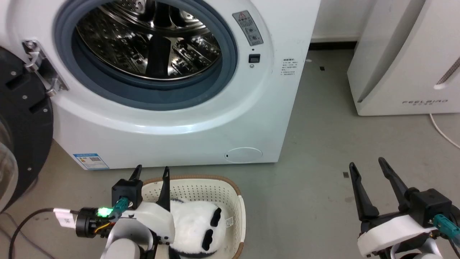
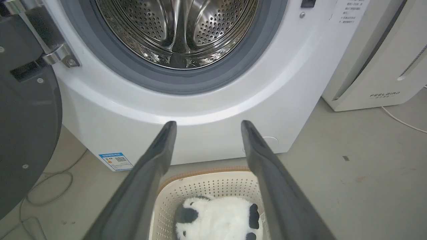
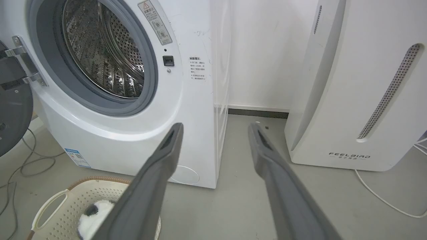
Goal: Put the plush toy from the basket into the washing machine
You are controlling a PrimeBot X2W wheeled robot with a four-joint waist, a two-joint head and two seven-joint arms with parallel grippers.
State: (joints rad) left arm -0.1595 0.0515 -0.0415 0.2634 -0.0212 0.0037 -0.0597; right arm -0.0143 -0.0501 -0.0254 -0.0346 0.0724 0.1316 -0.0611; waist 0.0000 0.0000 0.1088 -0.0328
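Facing both pincers, the washing machine (image 1: 179,118) has its door (image 1: 21,136) swung out to the left of the left pincer (image 1: 152,167). The steel drum (image 1: 151,39) therefore lies open above and ahead of that pincer's fingertips, presumably so the toy can go straight in. A white FEELBIRD appliance (image 1: 402,64) stands ahead and to the right of the right pincer (image 1: 366,162), apart from the job. The basket (image 1: 219,190) sits on the floor (image 1: 323,144) beneath the left pincer, close to the machine's foot, which should keep the carry short. The plush toy (image 1: 194,223) lies inside it, below and between the left fingers (image 2: 150,173), untouched.

Both pincers are spread wide and hold nothing. The left hangs over the basket, seemingly lined up to descend on the toy, while the right hangs well off to the side over bare floor.

The head view has the left pincer's own body covering part of the panda, whereas the left wrist view looks between the fingers onto its white body and black limbs. The right wrist view adds the basket's handle slot (image 3: 50,208) and the machine's side panel (image 3: 220,83).
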